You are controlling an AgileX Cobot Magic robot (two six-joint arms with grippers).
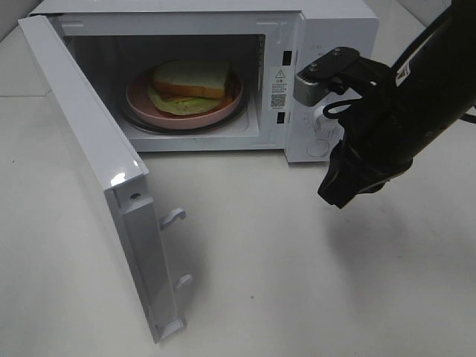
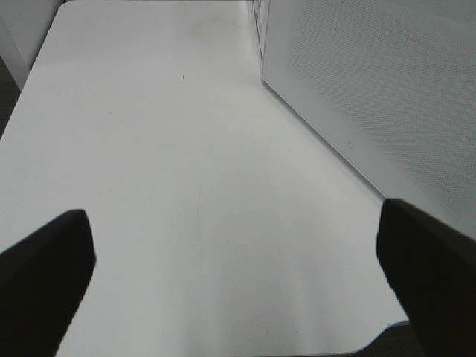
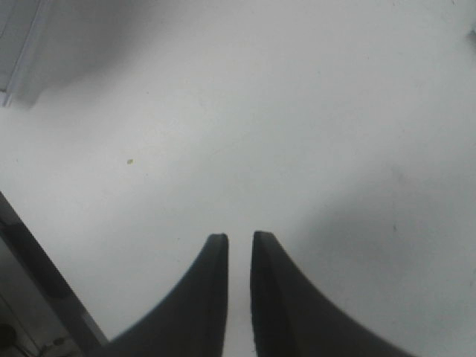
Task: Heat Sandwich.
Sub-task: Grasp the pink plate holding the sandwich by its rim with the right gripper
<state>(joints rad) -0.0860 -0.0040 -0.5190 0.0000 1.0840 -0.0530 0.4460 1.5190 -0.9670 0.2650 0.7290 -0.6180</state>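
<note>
Exterior high view first: nearest the front edge of the tabletop (image 1: pixel 312 290) stands the free end of the door (image 1: pixel 89 141), swung wide, its long face running from there back to the hinge on the left side of the microwave (image 1: pixel 338 26). Farther back, toward the right edge, the right gripper (image 1: pixel 336 195) hangs above bare tabletop in front of the control panel. The right wrist view shows its jaws nearly pressed together, a thin slit between them, pinching nothing. The left gripper (image 2: pixel 232 210), outside the high view, has its jaws spread wide over bare tabletop beside a dotted white panel (image 2: pixel 372 89); whether that is the door's outer face or the oven's side wall I cannot tell. Farthest back, inside the open cavity, the sandwich (image 1: pixel 192 80) lies on the pink plate (image 1: pixel 141 104), away and to the left of the right jaws. With the food seated inside, shutting the door looks like the step due. It must swing rightward toward the cavity, so the push belongs on its outer face, which the right arm does not face; the left arm is probably better placed.
</note>
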